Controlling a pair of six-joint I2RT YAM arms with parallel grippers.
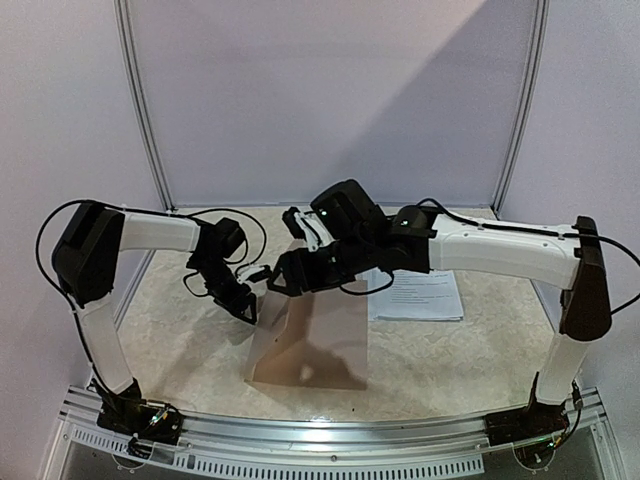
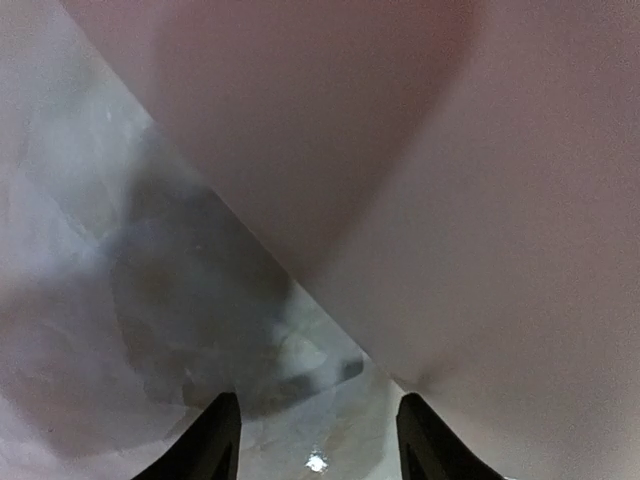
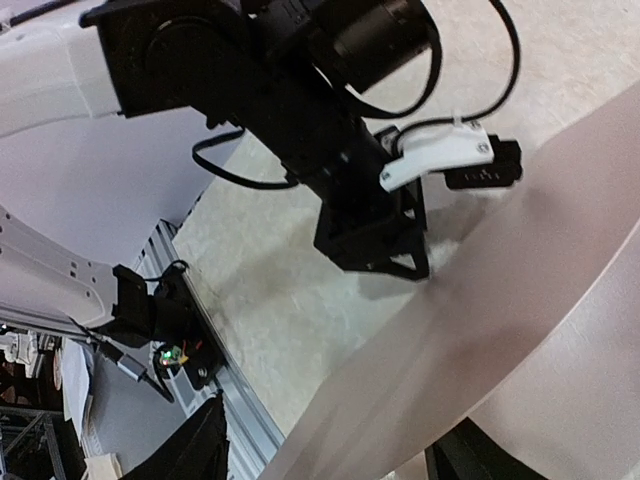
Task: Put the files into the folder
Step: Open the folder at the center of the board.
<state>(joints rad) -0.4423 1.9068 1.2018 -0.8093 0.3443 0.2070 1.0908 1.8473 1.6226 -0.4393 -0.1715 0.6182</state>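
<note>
The taupe folder (image 1: 312, 340) lies mid-table with its cover raised at the far left. My left gripper (image 1: 246, 304) is at the cover's left edge. In the left wrist view its fingers (image 2: 215, 445) stand apart and the folder cover (image 2: 480, 230) slants down beside the right finger. My right gripper (image 1: 273, 278) hovers over the raised edge. In the right wrist view it (image 3: 335, 462) stands open, and the folder cover (image 3: 480, 320) passes across the gap between its fingers. The files (image 1: 418, 296), white printed sheets, lie on the table right of the folder, under the right arm.
The marbled tabletop (image 1: 180, 340) is bounded by a metal rail (image 1: 330, 435) at the near edge and a pale flat wall panel behind. The left arm's wrist (image 3: 350, 130) fills the upper part of the right wrist view, close to the cover.
</note>
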